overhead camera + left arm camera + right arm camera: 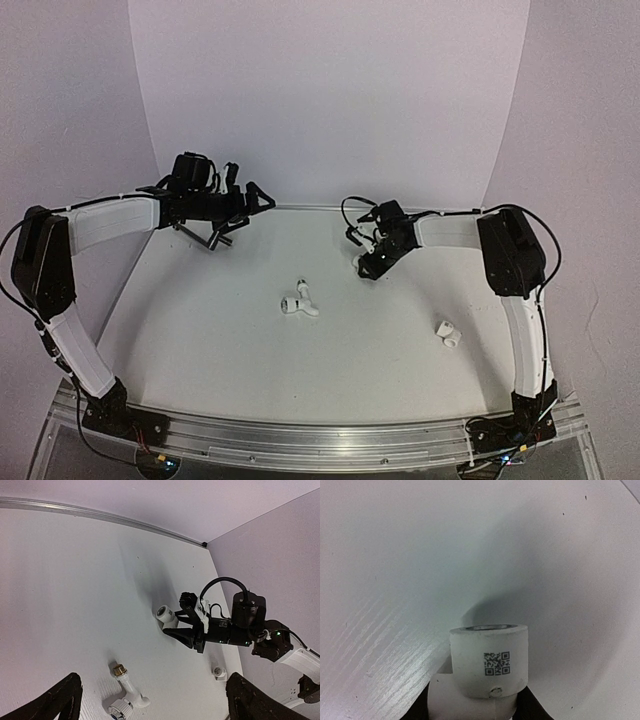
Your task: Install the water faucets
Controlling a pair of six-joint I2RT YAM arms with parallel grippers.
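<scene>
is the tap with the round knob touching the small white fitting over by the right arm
Apart. The top view shows the tap and the small fitting lying well separated, with bare table between them.

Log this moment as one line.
left gripper: open, empty, far left | right gripper: shut on white fitting | tap: lying mid-table | second fitting: loose, near right

The white tube piece [470, 665] has a small black square code [497, 663] printed on its side, the kind made of many tiny dots with bigger squares in its corners. The code sits just above a little round bump [495, 692]. No words or numbers can be read
</scene>
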